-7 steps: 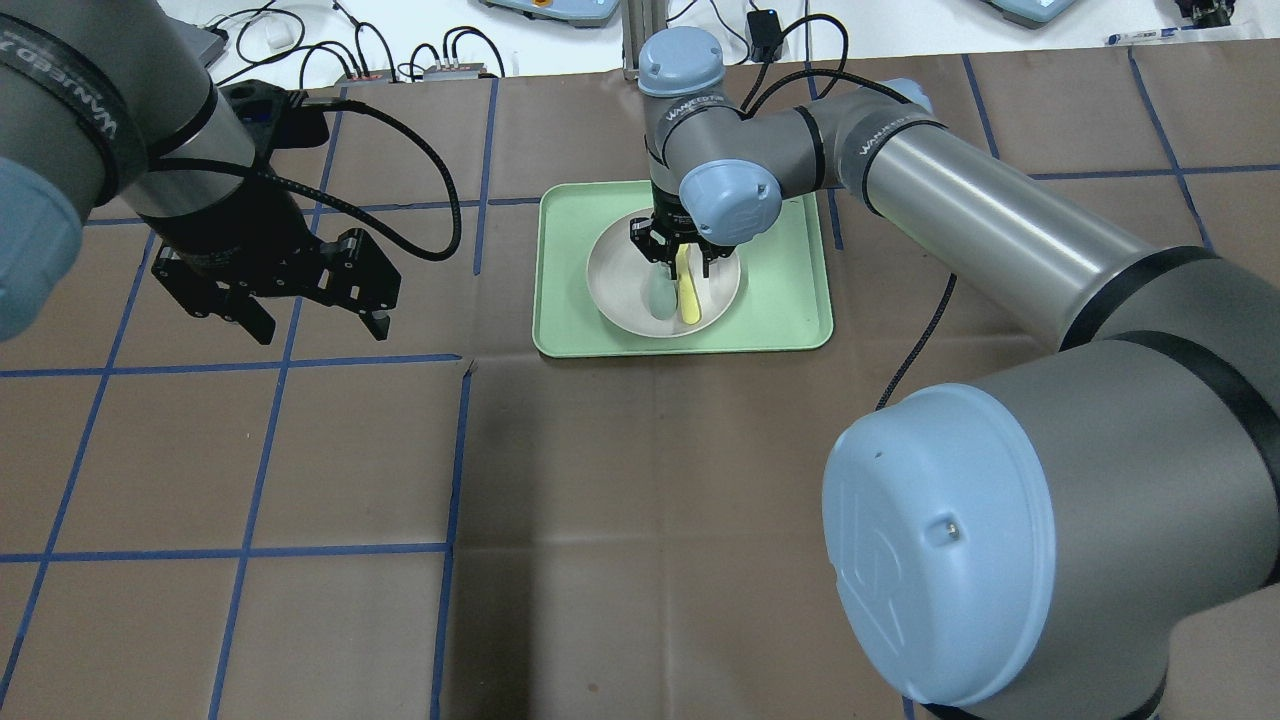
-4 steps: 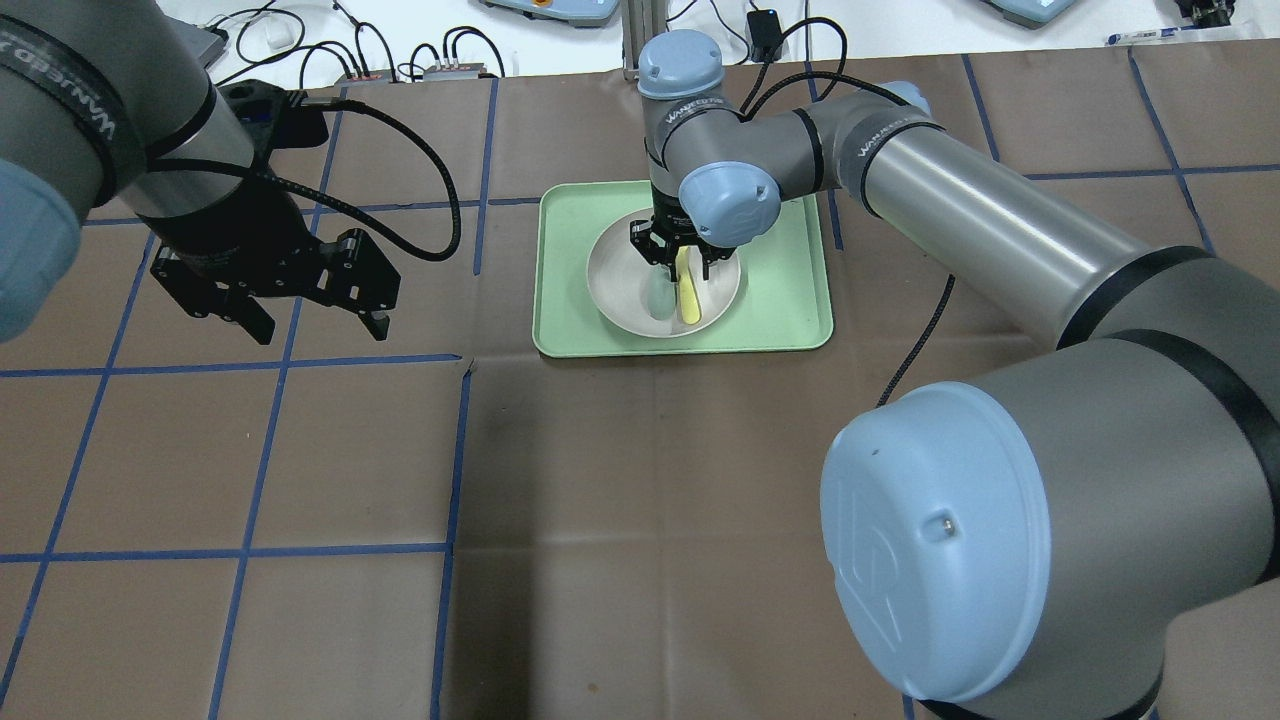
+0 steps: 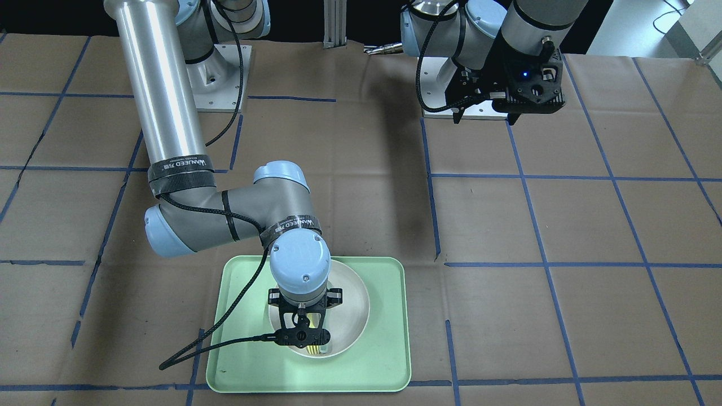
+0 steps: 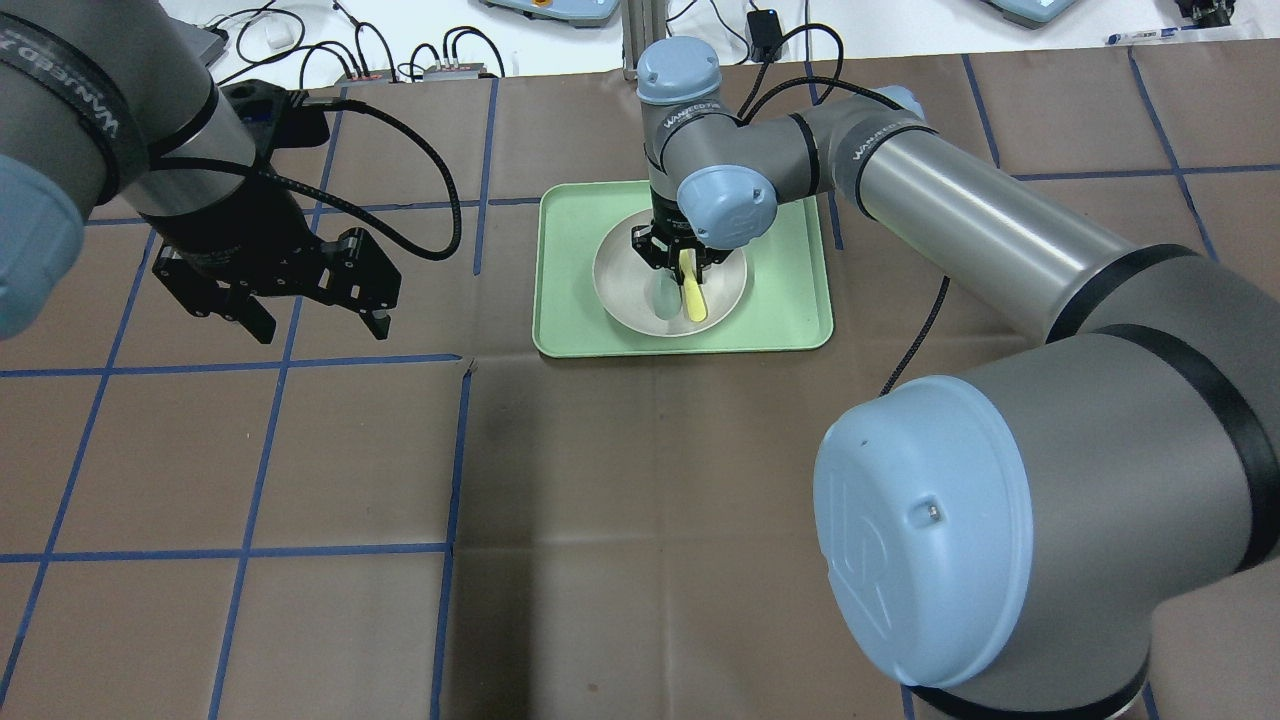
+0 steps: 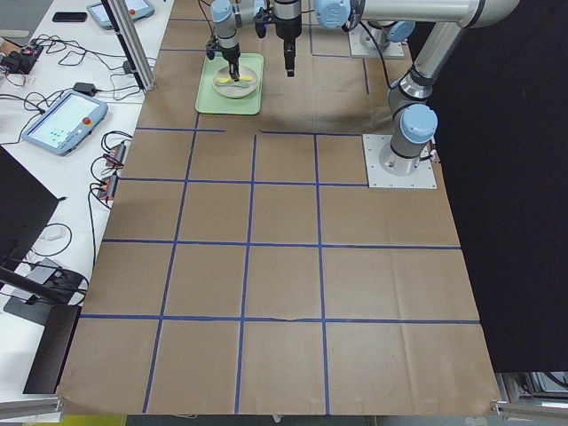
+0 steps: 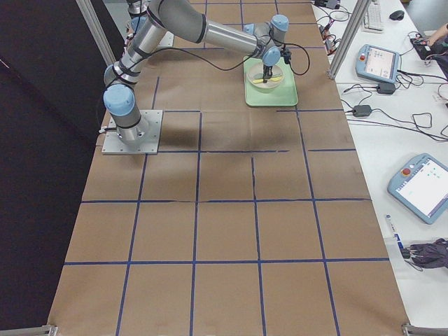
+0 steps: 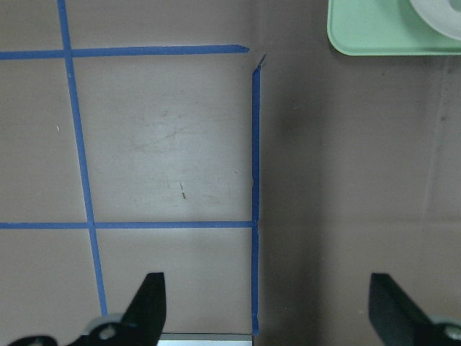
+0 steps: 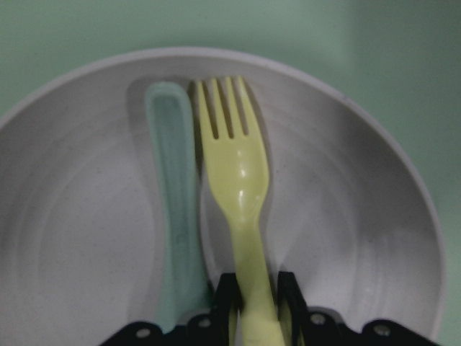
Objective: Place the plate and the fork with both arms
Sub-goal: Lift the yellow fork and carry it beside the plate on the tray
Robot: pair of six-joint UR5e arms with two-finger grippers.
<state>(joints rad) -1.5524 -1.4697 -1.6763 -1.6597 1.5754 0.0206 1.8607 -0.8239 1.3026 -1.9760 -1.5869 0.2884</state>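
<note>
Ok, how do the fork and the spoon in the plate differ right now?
The fork is pale yellow; the spoon is grey-green. The fork ends in short tines, the spoon in a smooth rounded head. The fork's handle is pinched between the fingers of the right gripper; the spoon lies outside them, ungripped. Both are side by side in the white plate, heads pointing opposite ways.

Yellow fork (image 8: 241, 180) inside white plate (image 8: 353, 223)

Robotics lab: teach pendants (image 6: 425, 186), tape-gridded paper-covered table (image 4: 340, 460).
</note>
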